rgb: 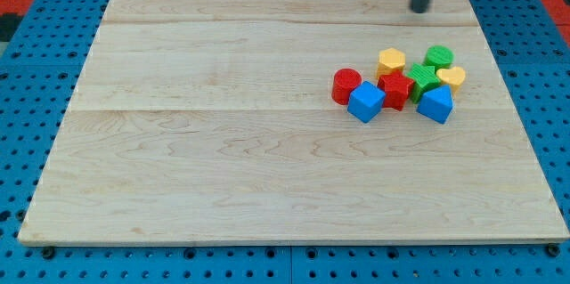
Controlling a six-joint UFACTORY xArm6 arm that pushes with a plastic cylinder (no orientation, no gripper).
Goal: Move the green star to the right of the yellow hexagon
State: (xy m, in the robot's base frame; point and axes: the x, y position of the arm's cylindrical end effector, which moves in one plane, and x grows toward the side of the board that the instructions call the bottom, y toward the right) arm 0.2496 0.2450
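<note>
The green star (423, 79) lies in a tight cluster at the view's right, just below and right of the yellow hexagon (391, 60). It touches a red star (395, 90) on its left, a yellow heart-like block (451, 77) on its right and a green round block (438, 57) above it. My tip (419, 9) is near the view's top right, well above the cluster and touching no block.
A red cylinder (346, 85) and a blue cube (366, 102) sit at the cluster's left. A blue block (435, 104) sits below the green star. The wooden board (223, 142) rests on a blue pegboard.
</note>
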